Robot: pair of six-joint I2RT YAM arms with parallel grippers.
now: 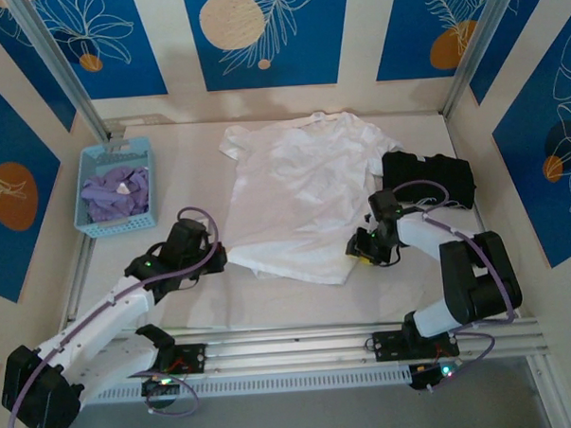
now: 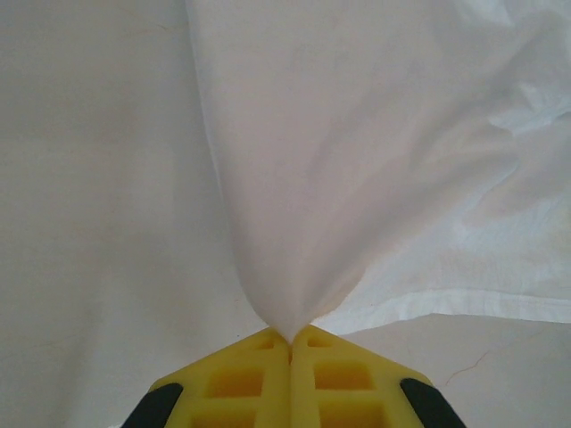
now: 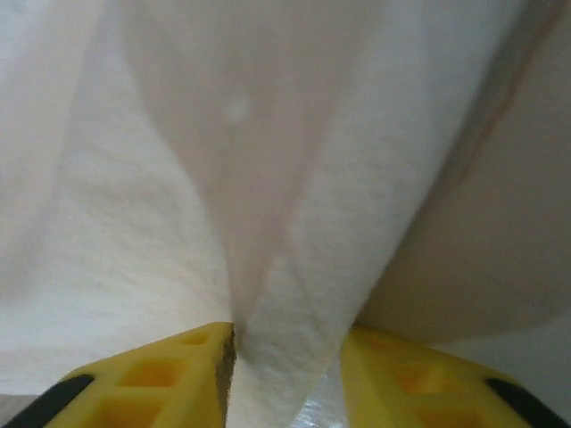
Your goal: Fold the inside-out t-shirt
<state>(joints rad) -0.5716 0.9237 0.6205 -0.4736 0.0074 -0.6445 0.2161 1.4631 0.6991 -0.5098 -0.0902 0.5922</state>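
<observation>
My left gripper point(image 2: 290, 343) pinches the t-shirt point(image 1: 299, 194) hem by the table's point(image 1: 204, 308) near edge. My right gripper point(image 3: 287, 357) is closing on a thick fold

Top camera looks down from behind; wrist cameras hug the t-shirt point(image 1: 299, 199).

T-shirt point(image 1: 299, 199) mid-table point(image 1: 189, 180); basket point(image 1: 83, 190) at left, garment point(image 1: 116, 193) in it; second garment point(image 1: 431, 177) just right of shirt.
</observation>
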